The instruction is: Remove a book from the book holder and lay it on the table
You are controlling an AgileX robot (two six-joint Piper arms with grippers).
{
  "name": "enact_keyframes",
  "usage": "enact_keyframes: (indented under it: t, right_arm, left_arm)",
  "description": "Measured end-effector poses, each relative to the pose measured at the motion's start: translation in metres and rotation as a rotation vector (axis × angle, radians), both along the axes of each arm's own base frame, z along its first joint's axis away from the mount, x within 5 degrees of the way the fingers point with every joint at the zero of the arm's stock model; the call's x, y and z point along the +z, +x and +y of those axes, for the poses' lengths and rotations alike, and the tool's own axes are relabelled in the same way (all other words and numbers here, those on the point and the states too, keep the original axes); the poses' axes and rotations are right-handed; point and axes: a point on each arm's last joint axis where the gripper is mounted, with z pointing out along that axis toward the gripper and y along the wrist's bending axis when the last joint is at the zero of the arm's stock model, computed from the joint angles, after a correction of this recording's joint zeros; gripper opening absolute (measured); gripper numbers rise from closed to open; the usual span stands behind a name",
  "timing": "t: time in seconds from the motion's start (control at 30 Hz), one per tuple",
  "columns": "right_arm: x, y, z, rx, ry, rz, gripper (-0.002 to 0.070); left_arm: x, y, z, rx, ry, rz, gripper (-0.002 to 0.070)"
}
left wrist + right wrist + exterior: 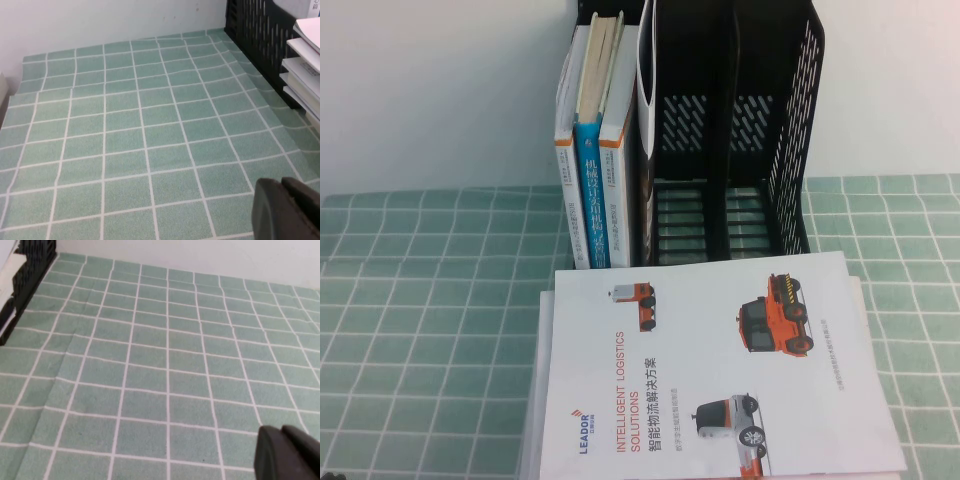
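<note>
The black book holder (730, 130) stands at the back of the table; its left slot holds several upright books (595, 150), and its two right slots hold nothing. In front of it a white brochure-like book (720, 370) printed with orange vehicles lies flat on other white sheets. Neither gripper appears in the high view. In the left wrist view my left gripper (282, 182) hangs shut over bare cloth, well apart from the holder (255, 35) and the white book edges (305, 70). My right gripper (281, 431) is shut over the cloth, far from the holder (35, 260).
A green checked cloth (420, 330) covers the table, with slight wrinkles near the holder. A plain white wall (440, 90) rises behind it.
</note>
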Motion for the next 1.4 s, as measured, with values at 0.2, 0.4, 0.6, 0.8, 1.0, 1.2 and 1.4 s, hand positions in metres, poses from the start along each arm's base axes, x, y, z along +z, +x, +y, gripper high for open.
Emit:
enact_keyframes:
  t: [0.2,0.4,0.6,0.8,1.0,1.2,1.4]
  right_arm:
    - [0.0,0.0,0.0,0.0,0.0,0.0,-0.0002]
    - [0.005,0.002,0.0,0.003,-0.004,-0.054,-0.0002]
    - [0.015,0.004,0.001,0.01,-0.012,-0.169,-0.0002]
    - [0.042,0.005,0.002,0.028,-0.034,-0.476,-0.0002]
    - [0.066,-0.001,0.004,0.043,-0.052,-0.742,-0.0002]
    - [0.083,-0.01,0.006,0.056,-0.067,-0.954,-0.0002]
    - [0.085,-0.012,0.003,0.035,-0.029,-0.987,-0.0002]
  left_arm:
    - [0.0,0.0,0.0,0.001,-0.001,-0.005,-0.0003]
    - [0.011,0.003,0.001,0.014,0.002,-0.124,-0.0003]
    - [0.028,0.005,0.003,0.032,-0.007,-0.315,-0.0003]
    - [0.039,0.004,0.004,0.043,-0.024,-0.438,-0.0003]
    - [0.049,0.002,0.005,0.055,-0.096,-0.535,-0.0003]
    - [0.057,0.0,0.006,0.061,-0.129,-0.631,-0.0003]
    - [0.063,-0.002,0.008,0.078,-0.195,-0.689,-0.0003]
